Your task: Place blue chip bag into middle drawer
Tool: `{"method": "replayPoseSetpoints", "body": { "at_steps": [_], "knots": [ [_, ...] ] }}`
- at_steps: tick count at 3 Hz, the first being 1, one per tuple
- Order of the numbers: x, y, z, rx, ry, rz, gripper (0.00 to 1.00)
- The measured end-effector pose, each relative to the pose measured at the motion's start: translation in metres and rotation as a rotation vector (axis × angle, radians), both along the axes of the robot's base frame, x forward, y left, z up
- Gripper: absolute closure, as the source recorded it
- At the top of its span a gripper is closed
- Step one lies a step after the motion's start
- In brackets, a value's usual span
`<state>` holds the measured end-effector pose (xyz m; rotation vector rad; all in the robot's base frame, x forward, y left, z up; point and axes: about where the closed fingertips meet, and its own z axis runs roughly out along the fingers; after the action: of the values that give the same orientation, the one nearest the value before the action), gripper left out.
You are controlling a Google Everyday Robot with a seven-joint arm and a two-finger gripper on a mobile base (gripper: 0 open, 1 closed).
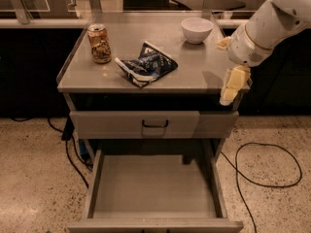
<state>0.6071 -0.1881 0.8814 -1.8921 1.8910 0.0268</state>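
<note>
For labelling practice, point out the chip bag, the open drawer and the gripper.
chip bag (148,64), camera view: middle of foil.
open drawer (150,184), camera view: bare floor.
gripper (228,93), camera view: tip, at right edge of the table (194,79).

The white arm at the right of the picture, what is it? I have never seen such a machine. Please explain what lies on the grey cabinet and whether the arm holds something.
The white arm belongs to a mobile robot. Its yellowish end is the gripper, the part that grasps. It hangs beside the right front corner of the cabinet top and holds nothing. There is one camera view, looking down on the cabinet from the front. On top are a blue chip bag, a tan drink can and a white bowl. Below, a drawer front with a black handle is closed. The middle drawer beneath it is pulled open. The bag is meant to go there.
</note>
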Motion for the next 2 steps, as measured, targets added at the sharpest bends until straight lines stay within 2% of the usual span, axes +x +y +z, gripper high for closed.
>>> {"method": "replayPoseSetpoints", "body": {
  "at_steps": [1,2],
  "knots": [
    [0.006,0.005,-0.006,0.015,-0.008,0.021,0.0],
    [0.032,0.029,-0.011,0.054,-0.03,0.1,0.0]
  ]
}}
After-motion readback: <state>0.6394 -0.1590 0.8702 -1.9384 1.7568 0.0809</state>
